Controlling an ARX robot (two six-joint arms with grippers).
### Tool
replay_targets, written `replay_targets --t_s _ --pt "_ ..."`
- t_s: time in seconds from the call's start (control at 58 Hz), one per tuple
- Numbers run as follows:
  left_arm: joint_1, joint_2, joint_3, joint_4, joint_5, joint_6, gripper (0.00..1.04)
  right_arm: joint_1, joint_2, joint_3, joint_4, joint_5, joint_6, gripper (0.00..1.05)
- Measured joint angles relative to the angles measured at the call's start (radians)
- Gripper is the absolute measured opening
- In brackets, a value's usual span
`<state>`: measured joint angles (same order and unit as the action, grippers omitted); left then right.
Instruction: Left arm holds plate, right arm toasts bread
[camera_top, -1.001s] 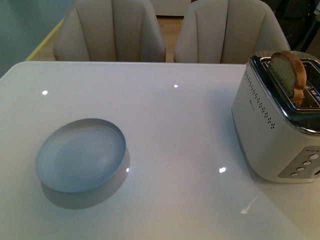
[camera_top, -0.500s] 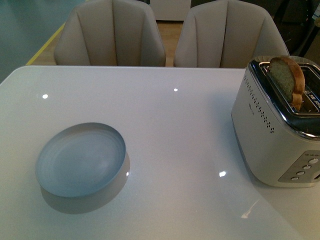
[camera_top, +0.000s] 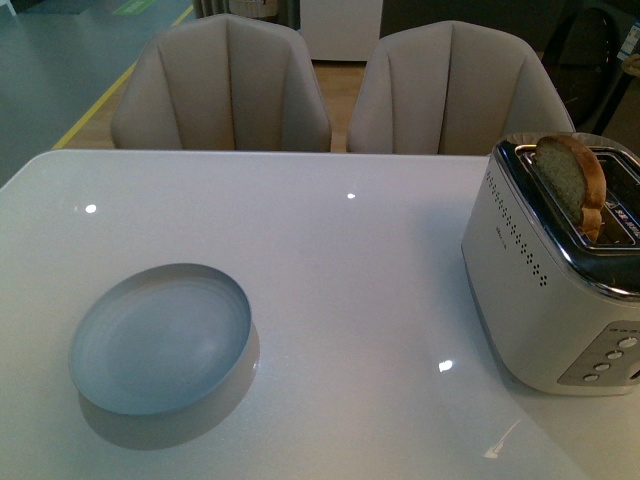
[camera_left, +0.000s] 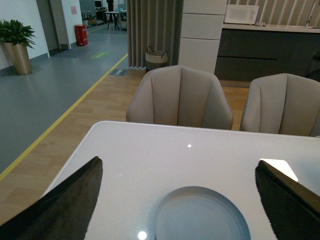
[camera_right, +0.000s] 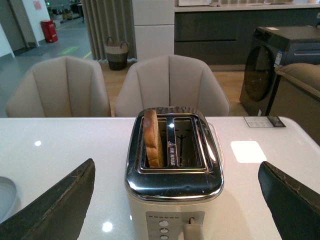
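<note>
No legible text in any view.

Toaster (camera_top: 545, 300), front view: small dark mark on its pale side wall, likely a brand, too small to read. Buttons near its lower corner carry no readable symbols.

Toaster (camera_right: 173, 167), right wrist view: a printed strip between the two slots, characters blurred.

Card (camera_right: 264, 121) lying on the table beyond the toaster: print on it, not readable.

Pink notice (camera_left: 73, 10) on the far wall, left wrist view: blurred.

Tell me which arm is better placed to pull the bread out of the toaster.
Right. Its open gripper faces the toaster with the bread upright in a slot. The left gripper looks at the plate.
</note>
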<state>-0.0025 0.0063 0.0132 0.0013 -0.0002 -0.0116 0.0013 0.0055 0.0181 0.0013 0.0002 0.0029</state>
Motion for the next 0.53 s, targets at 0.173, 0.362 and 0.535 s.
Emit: replay_targets --t_s 0.173,0.362,0.535 --pt "0.0 0.0 0.0 0.0 0.0 0.002 0.97 0.0 0.0 0.0 0.0 0.0 0.0 0.96" --pt "0.0 0.0 0.0 0.0 0.0 0.002 0.97 0.0 0.0 0.0 0.0 0.0 0.0 0.96" --pt "0.0 0.0 0.0 0.0 0.0 0.002 0.97 0.0 0.0 0.0 0.0 0.0 0.0 0.96"
